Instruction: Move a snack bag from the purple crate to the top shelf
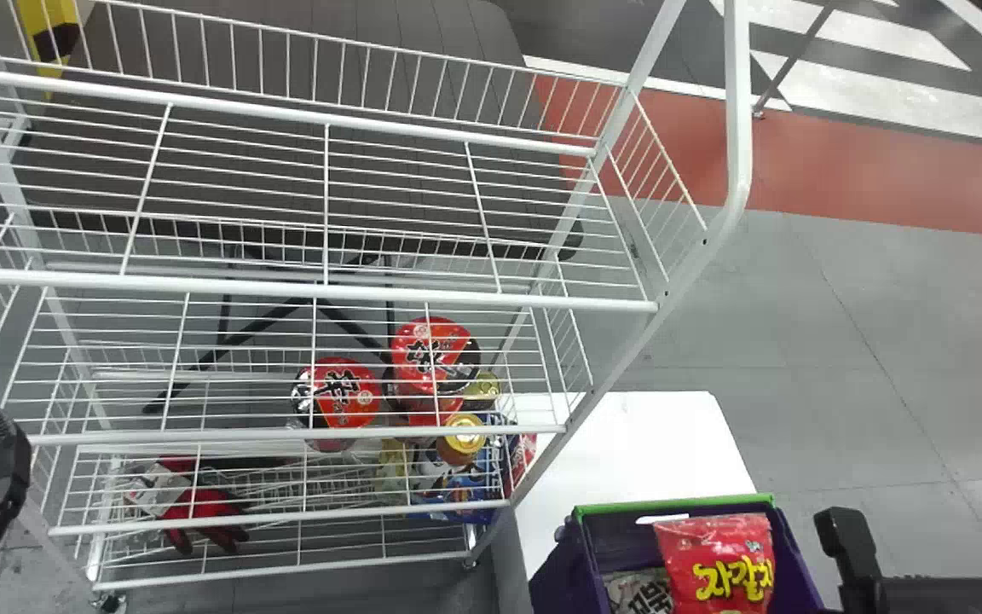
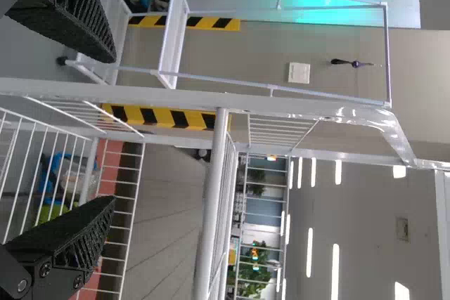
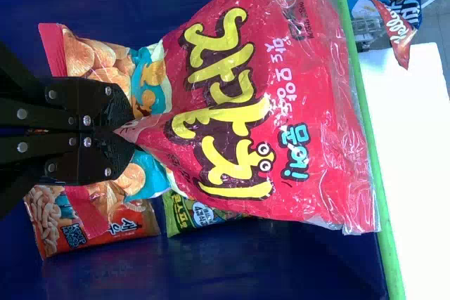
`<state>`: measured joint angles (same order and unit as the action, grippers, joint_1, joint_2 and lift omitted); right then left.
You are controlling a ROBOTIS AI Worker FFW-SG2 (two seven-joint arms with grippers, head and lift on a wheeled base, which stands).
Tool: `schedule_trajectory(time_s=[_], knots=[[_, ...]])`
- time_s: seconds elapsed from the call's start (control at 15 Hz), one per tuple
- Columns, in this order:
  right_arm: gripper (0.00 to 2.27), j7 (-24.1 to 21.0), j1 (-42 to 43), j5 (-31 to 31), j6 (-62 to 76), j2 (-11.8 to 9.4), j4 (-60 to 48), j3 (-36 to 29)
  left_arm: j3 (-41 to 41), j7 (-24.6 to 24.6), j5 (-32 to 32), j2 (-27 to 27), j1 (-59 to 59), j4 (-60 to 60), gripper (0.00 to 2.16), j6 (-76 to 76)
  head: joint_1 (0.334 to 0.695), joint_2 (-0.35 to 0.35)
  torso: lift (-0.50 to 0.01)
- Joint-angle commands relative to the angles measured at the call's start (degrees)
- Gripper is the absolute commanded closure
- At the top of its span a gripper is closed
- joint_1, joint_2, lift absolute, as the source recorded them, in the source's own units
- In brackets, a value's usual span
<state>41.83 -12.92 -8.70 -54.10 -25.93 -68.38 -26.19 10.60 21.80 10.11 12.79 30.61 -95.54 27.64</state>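
Has a red snack bag (image 3: 246, 110) pinched in the right gripper (image 3: 128, 130) at the purple crate (image 1: 561, 567), with the left gripper (image 2: 115, 128) spread apart, and apparently must yet carry it to the top shelf (image 1: 372, 293) and let go.

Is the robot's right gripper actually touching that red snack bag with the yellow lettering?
Touching: the right wrist view shows the right gripper pinching a gathered edge of the red snack bag.
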Motion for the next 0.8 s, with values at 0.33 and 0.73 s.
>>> schedule_trajectory(time_s=[0.33,0.73], knots=[[2.07,0.00,0.00,0.00,0.17,0.00,0.18,0.09,0.04,0.00,-0.09,0.04,0.06,0.00,0.12,0.00,0.695,-0.350,-0.096],[2.07,0.09,0.00,0.00,0.70,0.00,0.26,0.26,0.04,-0.18,-0.17,0.04,0.15,-0.09,0.12,0.00,0.695,-0.350,-0.072]])
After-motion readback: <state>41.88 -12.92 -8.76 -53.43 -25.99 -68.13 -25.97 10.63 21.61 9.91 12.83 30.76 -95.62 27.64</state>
